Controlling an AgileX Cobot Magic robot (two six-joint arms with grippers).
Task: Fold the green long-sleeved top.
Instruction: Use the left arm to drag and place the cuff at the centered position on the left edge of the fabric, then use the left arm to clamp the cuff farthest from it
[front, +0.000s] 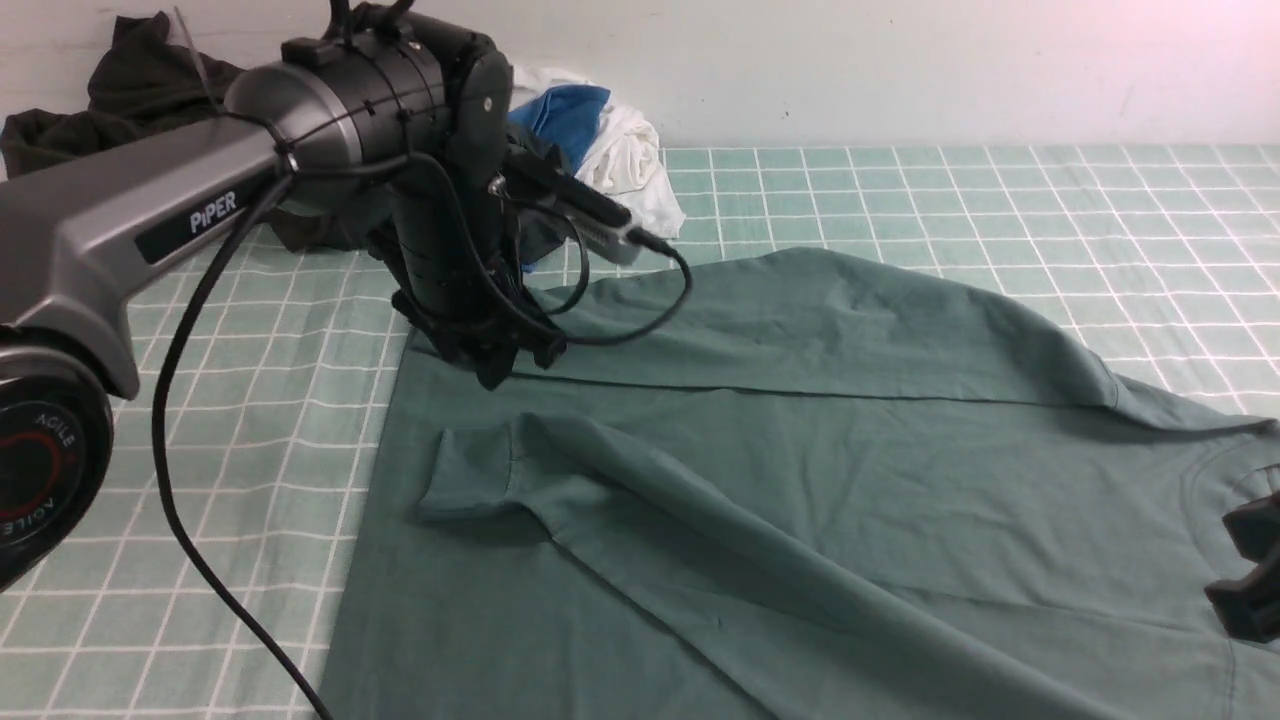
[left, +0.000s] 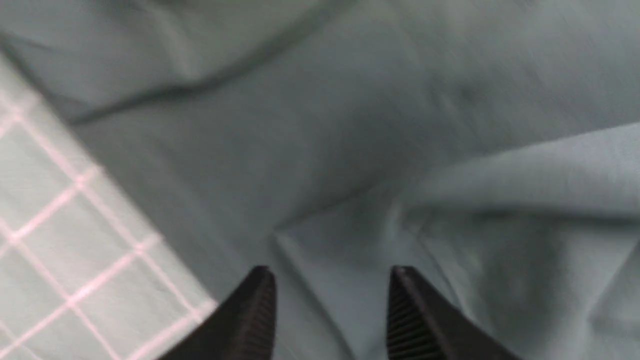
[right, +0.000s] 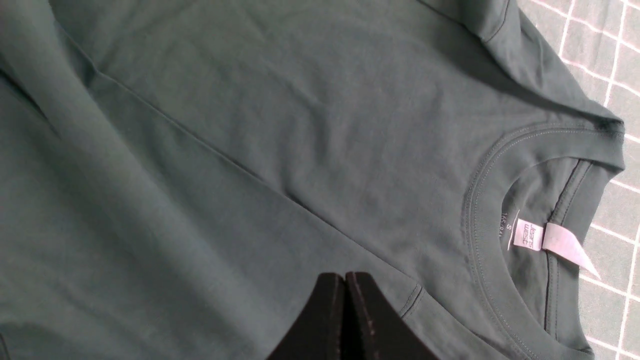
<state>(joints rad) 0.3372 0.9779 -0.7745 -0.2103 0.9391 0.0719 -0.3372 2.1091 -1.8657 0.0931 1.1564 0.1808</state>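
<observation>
The green long-sleeved top (front: 800, 480) lies spread on the checked cloth, its far side folded over the body. One sleeve (front: 640, 500) runs diagonally across it, with the cuff (front: 470, 480) at the left. My left gripper (front: 490, 365) points down just above the top's far left part. In the left wrist view it is open (left: 330, 272) and empty, with blurred green fabric (left: 350, 150) below. My right gripper (front: 1250, 570) is at the right edge, near the neckline. In the right wrist view it is shut (right: 345, 277) and empty, above the top (right: 250, 150), beside the collar and its label (right: 530, 235).
The table is covered with a green checked cloth (front: 1000, 200). A dark garment (front: 130, 90) and a heap of white and blue clothes (front: 610, 140) lie at the back left against the wall. The left arm's cable (front: 180, 420) hangs over the cloth.
</observation>
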